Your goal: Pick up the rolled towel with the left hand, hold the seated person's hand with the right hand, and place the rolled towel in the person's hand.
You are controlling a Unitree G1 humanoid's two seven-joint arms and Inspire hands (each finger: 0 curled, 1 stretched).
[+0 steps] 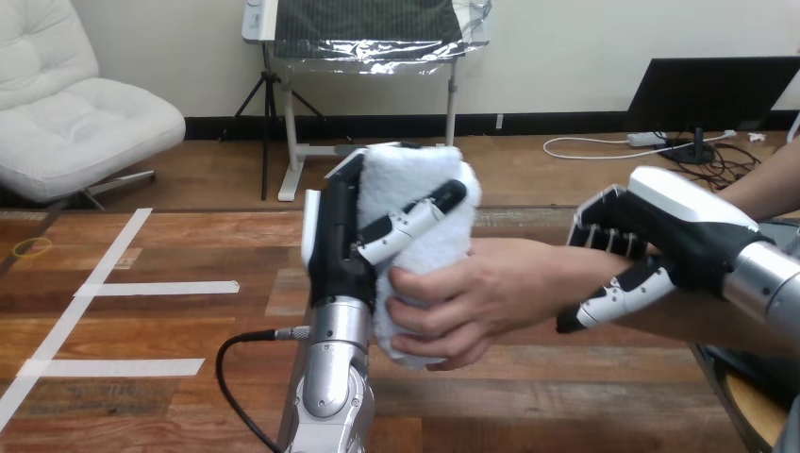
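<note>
Tape [156, 288] in white strips on the wooden table [189, 396] at the far left, with a small yellow ring [33, 247] near the edge. Next, in the middle, left hand [332, 247] held up, wrapped tight round the rolled towel [415, 184], white and fluffy, standing upright. Lower on the same towel, the person's hand [472, 297], gripping its bottom half, right beside the robot's palm. At the right, right hand [675, 231] loosely round the person's forearm [575, 274], fingers on top, thumb below, hiding part of the arm.
</note>
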